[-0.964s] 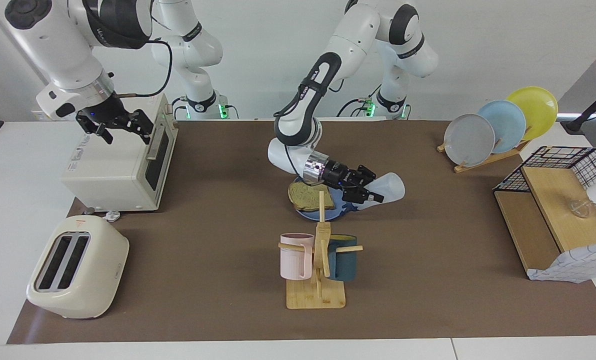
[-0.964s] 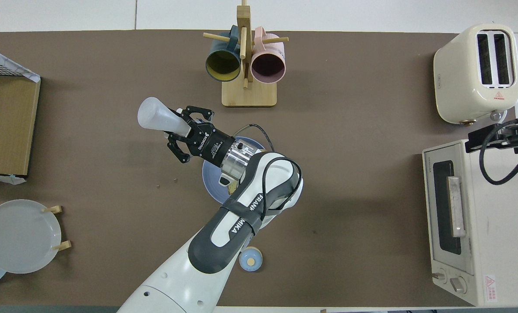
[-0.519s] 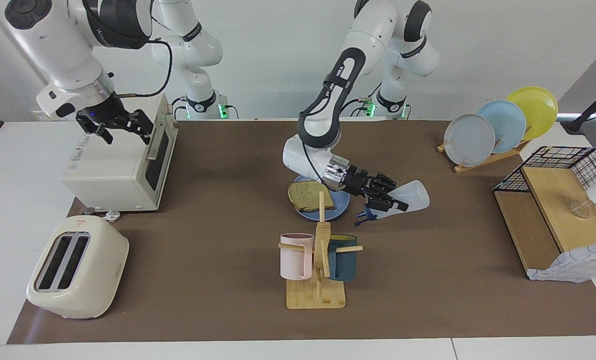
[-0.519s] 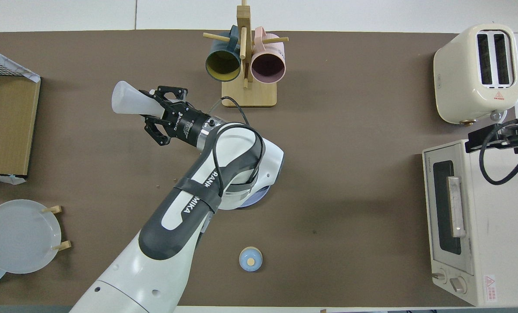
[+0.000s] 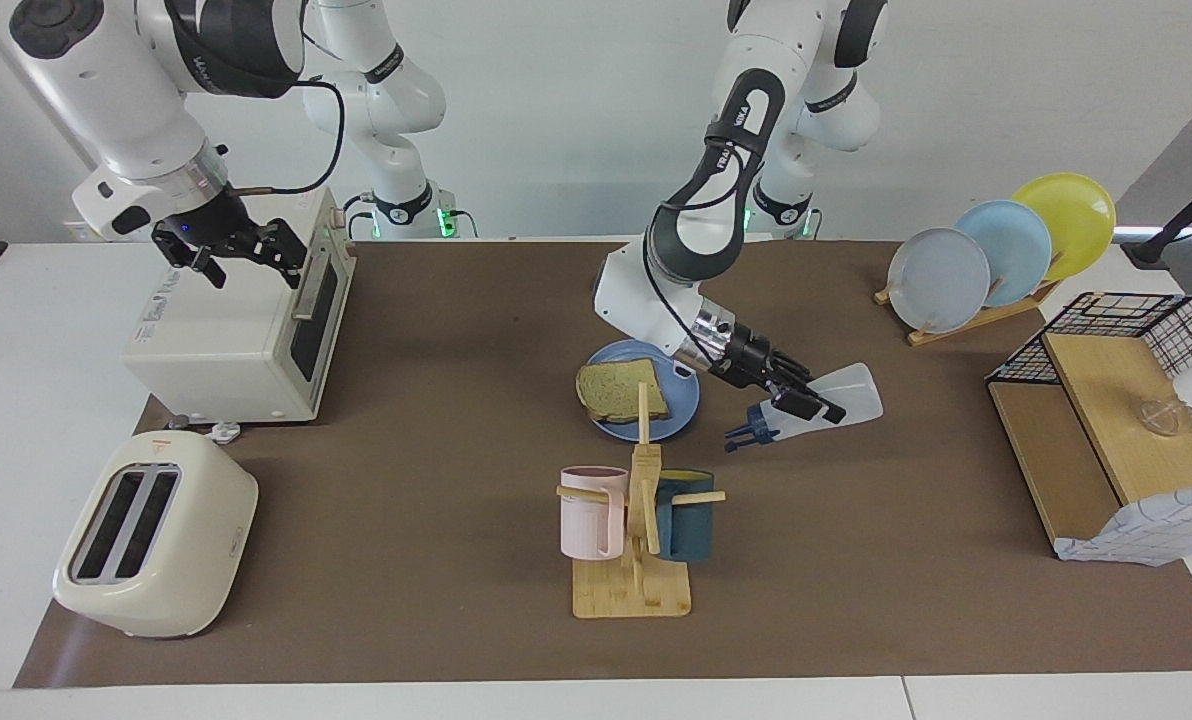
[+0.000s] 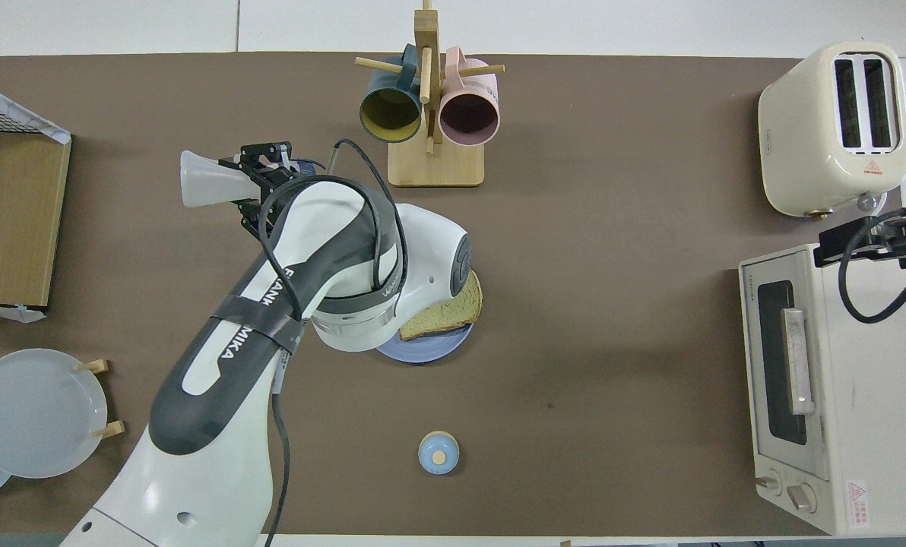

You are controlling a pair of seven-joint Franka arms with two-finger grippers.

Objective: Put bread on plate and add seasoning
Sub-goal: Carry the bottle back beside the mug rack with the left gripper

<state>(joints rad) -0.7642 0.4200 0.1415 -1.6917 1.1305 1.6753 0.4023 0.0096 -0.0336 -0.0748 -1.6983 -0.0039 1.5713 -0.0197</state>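
Observation:
The bread (image 5: 620, 390) (image 6: 447, 311) lies flat on the blue plate (image 5: 681, 408) (image 6: 425, 352) in the middle of the mat. My left gripper (image 5: 806, 400) (image 6: 259, 182) is shut on the seasoning (image 5: 846, 396) (image 6: 205, 179), a translucent white bottle. It holds the bottle tilted low over the mat beside the plate, toward the left arm's end of the table. The dark blue cap (image 5: 754, 428) points down toward the plate, its flip lid open. My right gripper (image 5: 231, 250) waits open over the toaster oven (image 5: 246, 320).
A wooden mug tree (image 5: 642, 500) with a pink and a dark mug stands farther from the robots than the plate. A cream toaster (image 5: 156, 535), a plate rack (image 5: 996, 250), a wire basket with wooden shelf (image 5: 1116, 420) and a small blue bell (image 6: 438, 453) are around.
My left gripper has carried the bottle off the plate toward the left arm's end of the table, uncovering the bread. The right arm has not moved.

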